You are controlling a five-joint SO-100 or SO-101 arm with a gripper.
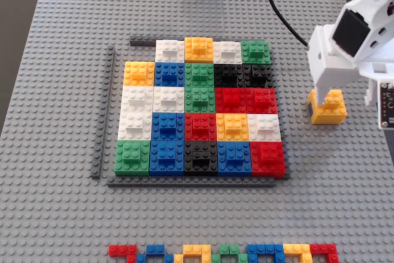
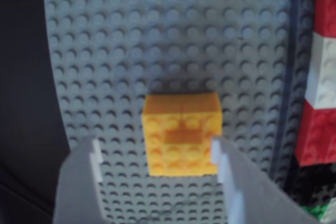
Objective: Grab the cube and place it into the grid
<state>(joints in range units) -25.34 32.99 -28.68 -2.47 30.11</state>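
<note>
The cube [image 1: 329, 110] is a yellow-orange Lego block standing on the grey baseplate, to the right of the grid [image 1: 200, 100] in the fixed view. The grid is a patchwork of coloured blocks, and its far-left corner cell shows bare baseplate. My gripper [image 1: 326, 95] hangs directly over the cube, its white fingers leaving the cube's top in plain view. In the wrist view the gripper [image 2: 156, 156] is open. The cube [image 2: 181, 132] lies between the fingertips, close against the right one and well apart from the left. Red and white grid blocks [image 2: 320, 103] show at the right edge.
The large grey studded baseplate [image 1: 55, 214] carries everything. Dark grey strips [image 1: 104, 109] edge the grid on the left, front and part of the back. A row of small coloured bricks [image 1: 225, 252] lies at the front edge. A black cable [image 1: 280, 13] runs behind the arm.
</note>
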